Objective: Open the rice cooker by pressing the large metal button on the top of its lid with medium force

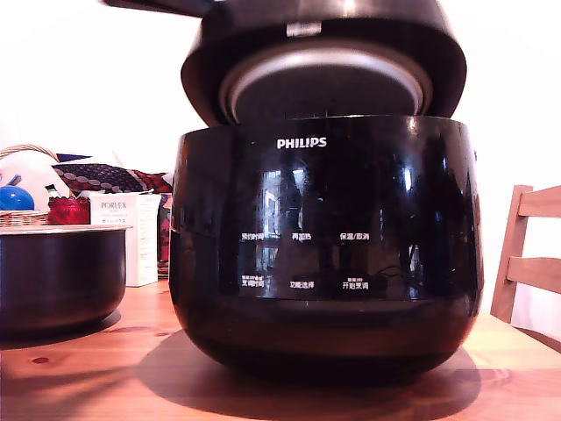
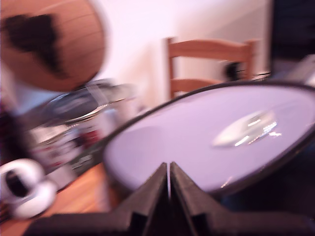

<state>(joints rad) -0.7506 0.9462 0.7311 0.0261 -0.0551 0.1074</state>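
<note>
Closest to the exterior camera, the rice cooker (image 1: 324, 246) fills the middle of the exterior view: a large, rounded, glossy black body standing upright on the wooden worktop (image 1: 79, 377), its front with the white PHILIPS logo and white Chinese labels facing the camera. Its surface is mirror-smooth and shows reflections of the room. Above it the lid (image 1: 324, 53) is raised, hinged at the far side, and tilted so that its underside faces the camera; that underside carries a round grey metal plate (image 1: 326, 88). In the wrist view the lid's broad glossy top (image 2: 197, 142) appears as a pale, reflective oval with a dark rim, blurred.

At the exterior view's left, a smaller dark metal pot (image 1: 57, 276) with a pale rim sits on the worktop, apart from the cooker. Behind it stand a white carton (image 1: 127, 237) and a wicker basket (image 1: 22, 189) holding a blue ball (image 1: 15, 198). At the exterior view's right, a wooden chair (image 1: 526, 263) with horizontal slats stands at the far edge of the worktop.

The gripper (image 2: 169, 184), black and angular, has its two fingers pressed together with only a thin seam between them, holding nothing, just beside the lid's rim in the wrist view.
</note>
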